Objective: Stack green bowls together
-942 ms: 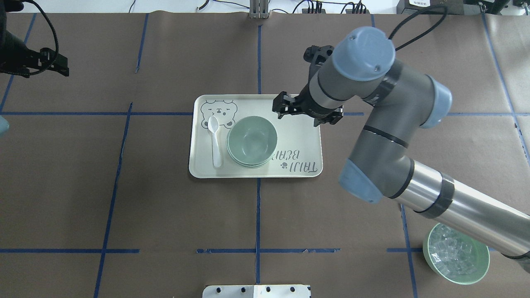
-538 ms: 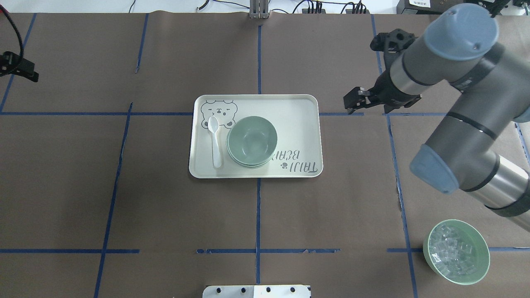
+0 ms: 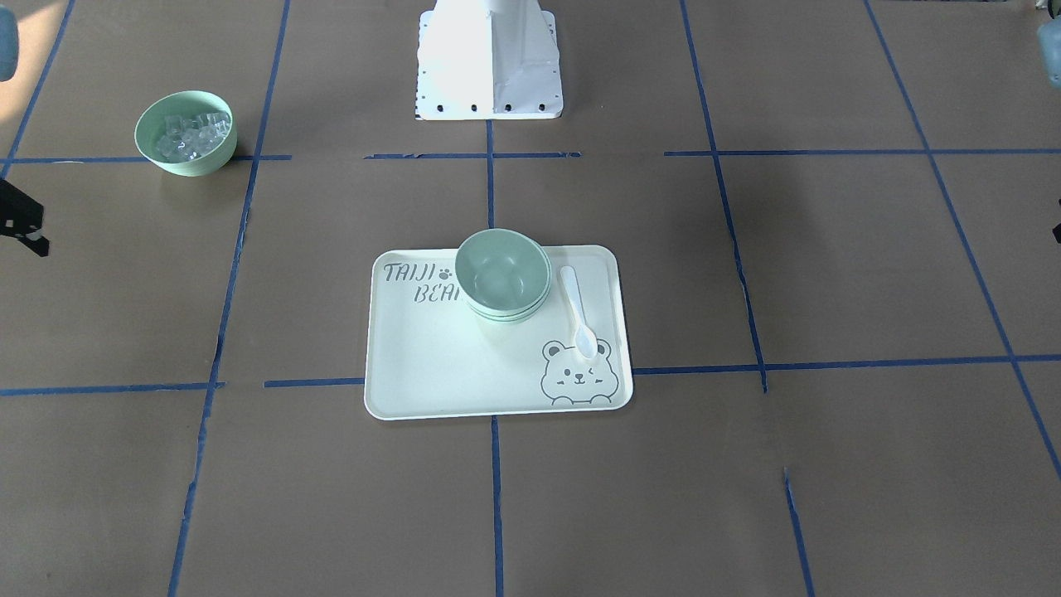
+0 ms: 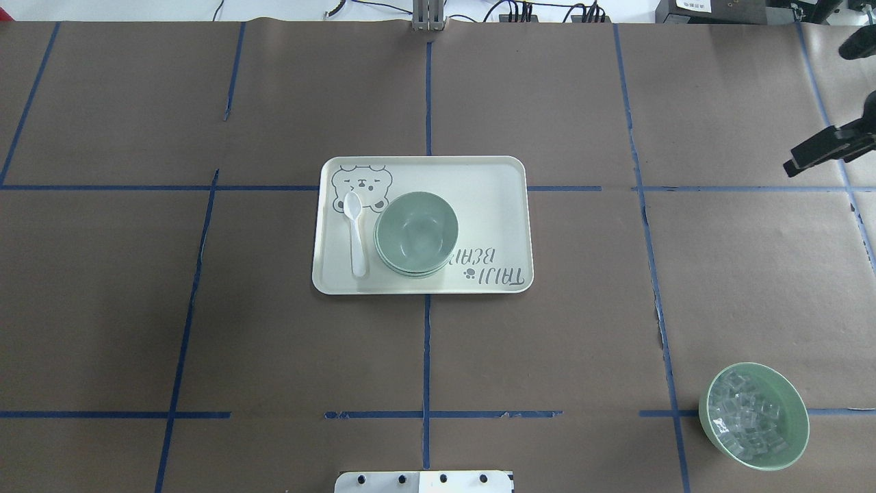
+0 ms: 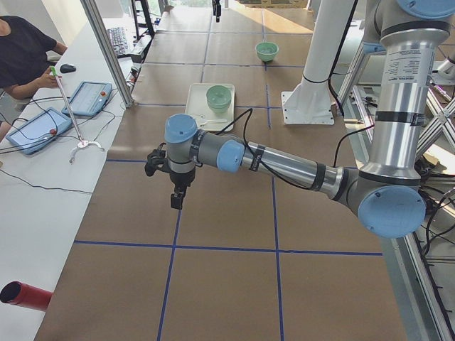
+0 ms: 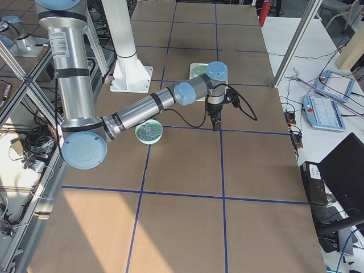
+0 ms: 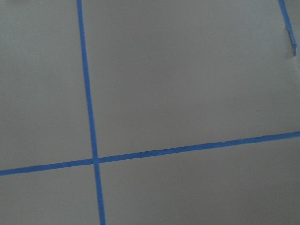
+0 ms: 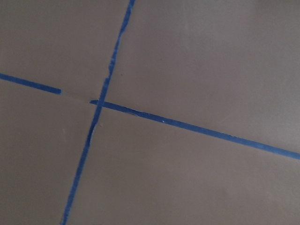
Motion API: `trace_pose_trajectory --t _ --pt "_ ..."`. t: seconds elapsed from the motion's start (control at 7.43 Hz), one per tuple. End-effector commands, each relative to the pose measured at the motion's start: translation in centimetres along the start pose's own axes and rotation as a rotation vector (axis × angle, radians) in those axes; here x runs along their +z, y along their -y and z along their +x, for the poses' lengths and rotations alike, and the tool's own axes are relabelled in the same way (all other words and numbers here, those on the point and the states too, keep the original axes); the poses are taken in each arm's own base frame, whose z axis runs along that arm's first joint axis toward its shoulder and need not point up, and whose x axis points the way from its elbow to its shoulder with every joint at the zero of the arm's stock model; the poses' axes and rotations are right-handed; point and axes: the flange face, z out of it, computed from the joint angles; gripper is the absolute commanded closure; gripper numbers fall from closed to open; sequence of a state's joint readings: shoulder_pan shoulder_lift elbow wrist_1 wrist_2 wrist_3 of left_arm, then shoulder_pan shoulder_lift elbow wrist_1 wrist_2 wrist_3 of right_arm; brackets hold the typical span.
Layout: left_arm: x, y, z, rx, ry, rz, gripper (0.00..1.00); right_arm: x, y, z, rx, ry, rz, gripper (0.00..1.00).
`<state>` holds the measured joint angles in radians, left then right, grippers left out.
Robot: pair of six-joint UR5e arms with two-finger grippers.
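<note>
Green bowls (image 4: 416, 233): nested into one stack, open side up. The top one is empty, and the rims of the lower ones peek out just beneath it.
Stack's place: near the middle of the bear-print tray (image 4: 493, 198), hiding the end of the printed lettering in the front-facing view.
Spoon (image 4: 356, 236): white, lying flat on the tray just beside the stack on my left. Its scoop end lies on the bear drawing and its handle points toward me.
Tray: pale and rectangular, flat on the brown-papered table (image 4: 205, 342), astride a blue tape line.
My right gripper (image 4: 811, 156): out at my right edge of the overhead view, over bare paper and well apart from the tray. Only part of it shows, so I cannot tell whether its fingers are apart or together.
My left gripper (image 5: 175, 201): seen only from the side, pointing down over bare paper, well apart from the tray. I cannot tell how its fingers stand.
Wrist cameras: both show only brown paper and crossing blue tape.
Ice bowl (image 4: 753, 418): a similar green bowl full of clear cubes, on my near right, well apart from the tray.
</note>
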<state>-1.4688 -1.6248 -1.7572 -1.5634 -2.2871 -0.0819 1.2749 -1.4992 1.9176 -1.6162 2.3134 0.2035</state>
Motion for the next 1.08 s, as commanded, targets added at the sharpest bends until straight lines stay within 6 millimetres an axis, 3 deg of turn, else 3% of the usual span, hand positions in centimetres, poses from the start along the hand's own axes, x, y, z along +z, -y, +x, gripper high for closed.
trace_pose_trajectory --t 0.0,0.13,0.27,0.67,0.94 --pt "2.5 -3.6 -5.9 -0.016 -0.055 -0.076 0.0 0.1 -6.1 10.7 0.048 0.004 -0.031 0.0" --pt "3.0 -4.8 -6.3 -0.013 -0.074 -0.083 0.0 0.7 -9.9 14.9 0.162 0.053 -0.047 0.0" --pt "3.4 -5.9 -6.7 -0.024 -0.075 -0.095 0.0 0.4 -11.1 17.9 0.224 0.075 -0.031 0.0" --pt "4.0 -6.6 -7.3 -0.037 -0.07 -0.106 0.0 1.8 -11.2 19.8 0.185 0.039 -0.002 0.0" --pt "4.0 -6.6 -7.3 -0.038 -0.069 -0.107 0.0 3.3 -12.0 22.0 0.164 -0.041 0.007 0.0"
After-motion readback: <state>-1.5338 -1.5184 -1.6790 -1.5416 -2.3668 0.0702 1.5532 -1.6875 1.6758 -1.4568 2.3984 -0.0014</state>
